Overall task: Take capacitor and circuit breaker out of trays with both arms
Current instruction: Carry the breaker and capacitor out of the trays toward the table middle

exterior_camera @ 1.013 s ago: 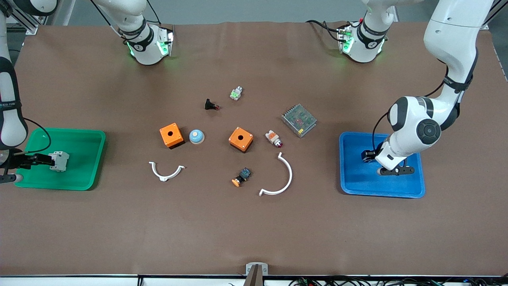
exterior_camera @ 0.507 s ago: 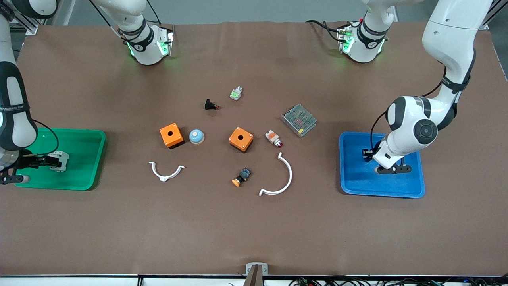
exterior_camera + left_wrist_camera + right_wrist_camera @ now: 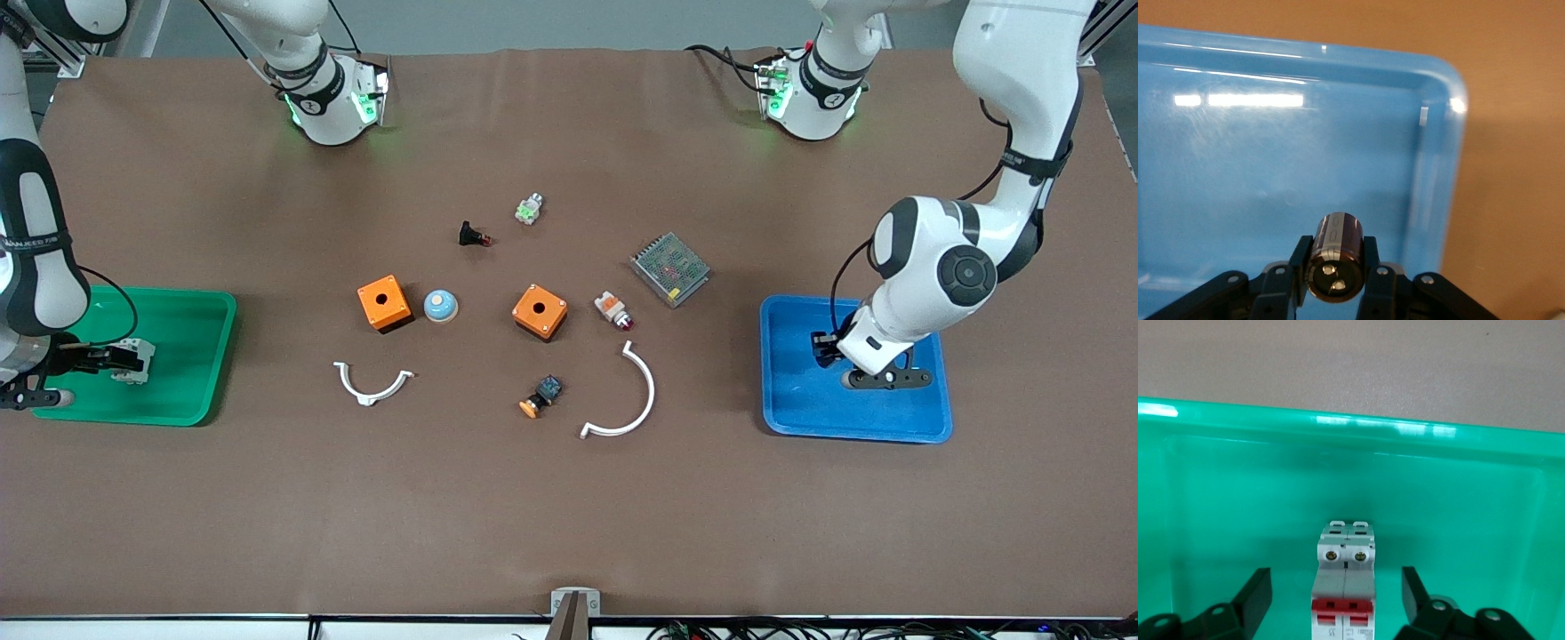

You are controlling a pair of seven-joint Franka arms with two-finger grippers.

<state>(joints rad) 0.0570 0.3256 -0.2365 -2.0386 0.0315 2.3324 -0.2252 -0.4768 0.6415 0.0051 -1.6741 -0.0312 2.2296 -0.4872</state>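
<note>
The capacitor, a small dark cylinder with two metal pins on its end face, is gripped between the fingers of my left gripper. That gripper hangs low over the blue tray, near the tray's corner. The breaker, a light-grey block with red levers, lies in the green tray. My right gripper is open, with one finger on each side of the breaker and not touching it. In the front view the breaker sits in the green tray at the right gripper's tips.
Mid-table lie two orange boxes, a blue-domed button, a white-and-orange lamp, an orange-capped button, a metal mesh unit, a black red-tipped part, a small green-white part and two white curved clips.
The right gripper lowered towards the breaker in the green tray and is now closing around it. The left arm shifted a little over the blue tray and has now gripped the capacitor.
</note>
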